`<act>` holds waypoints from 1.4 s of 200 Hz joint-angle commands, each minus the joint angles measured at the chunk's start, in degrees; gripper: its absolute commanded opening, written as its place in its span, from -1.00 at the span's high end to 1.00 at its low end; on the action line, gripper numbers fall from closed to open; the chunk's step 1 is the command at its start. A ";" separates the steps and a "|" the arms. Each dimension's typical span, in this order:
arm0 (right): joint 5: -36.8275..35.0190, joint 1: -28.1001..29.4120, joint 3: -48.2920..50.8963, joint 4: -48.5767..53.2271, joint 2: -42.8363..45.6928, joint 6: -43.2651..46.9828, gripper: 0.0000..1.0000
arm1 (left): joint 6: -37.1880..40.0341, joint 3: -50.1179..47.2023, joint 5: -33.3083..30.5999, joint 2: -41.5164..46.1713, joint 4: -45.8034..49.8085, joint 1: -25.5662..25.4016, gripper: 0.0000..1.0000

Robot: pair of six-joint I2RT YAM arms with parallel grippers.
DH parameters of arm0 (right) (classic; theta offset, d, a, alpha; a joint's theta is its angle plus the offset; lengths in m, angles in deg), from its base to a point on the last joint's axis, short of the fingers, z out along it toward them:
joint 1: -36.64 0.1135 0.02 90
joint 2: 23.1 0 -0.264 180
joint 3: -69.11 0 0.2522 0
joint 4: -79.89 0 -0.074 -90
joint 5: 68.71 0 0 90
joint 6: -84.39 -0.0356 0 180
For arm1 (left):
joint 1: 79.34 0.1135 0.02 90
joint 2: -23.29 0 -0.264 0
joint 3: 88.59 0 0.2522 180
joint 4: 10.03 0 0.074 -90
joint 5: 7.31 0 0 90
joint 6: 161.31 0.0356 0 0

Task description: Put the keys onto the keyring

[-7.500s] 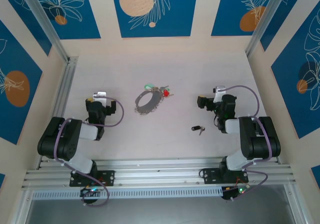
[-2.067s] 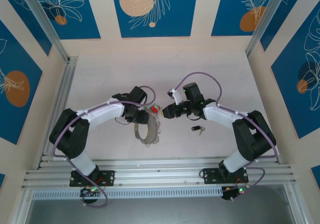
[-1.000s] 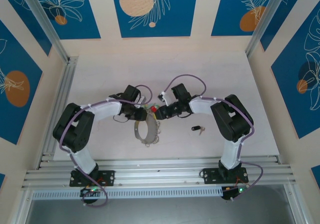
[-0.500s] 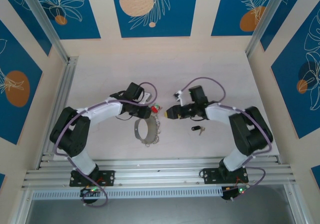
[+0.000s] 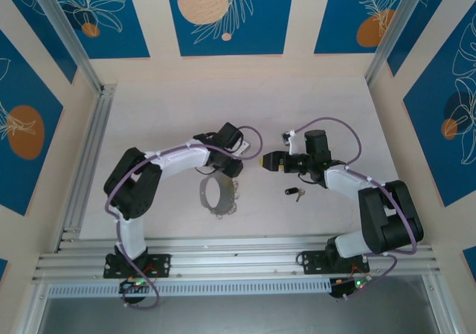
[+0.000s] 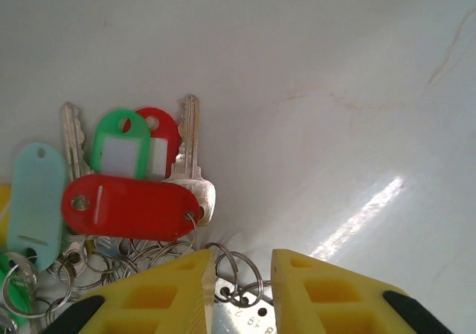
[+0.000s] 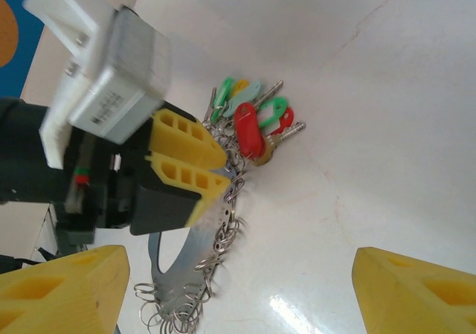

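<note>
The small black-headed key with a silver blade (image 5: 294,193) lies loose on the pale tabletop (image 5: 335,111). It sits just toward the arm bases from the right gripper (image 5: 265,161), a little to that gripper's right and well apart from the other arm. Its long axis runs roughly side to side, with the dark head toward the large thin grey metal hoop fringed with small rings (image 5: 219,210). The right gripper stands released and empty, its yellow fingers wide apart in its own wrist view, so by my judgement it is the nearer one for this key. The left gripper (image 7: 219,176) is still closing at the hoop's far rim, beside the bunch of red and green tagged keys (image 6: 130,206) already hanging there. The hoop lies between the two arms.
</note>
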 commanded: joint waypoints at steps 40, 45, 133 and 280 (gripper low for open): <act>0.44 -1.80 0.70 -1.23 -0.25 -0.56 -0.58 | 3.46 4.03 -6.97 -3.15 7.06 -1.69 0.52; 0.43 -1.83 0.83 -1.23 -0.08 -0.50 -0.58 | 3.50 4.19 -7.26 -3.30 7.21 -1.71 0.52; -0.87 -2.91 1.16 0.10 1.57 0.39 -0.56 | 3.70 4.13 -7.03 -4.33 7.74 -1.87 0.56; -2.03 1.21 4.10 4.32 16.19 4.54 -0.24 | 3.50 -4.35 -0.62 15.91 8.27 -2.01 1.00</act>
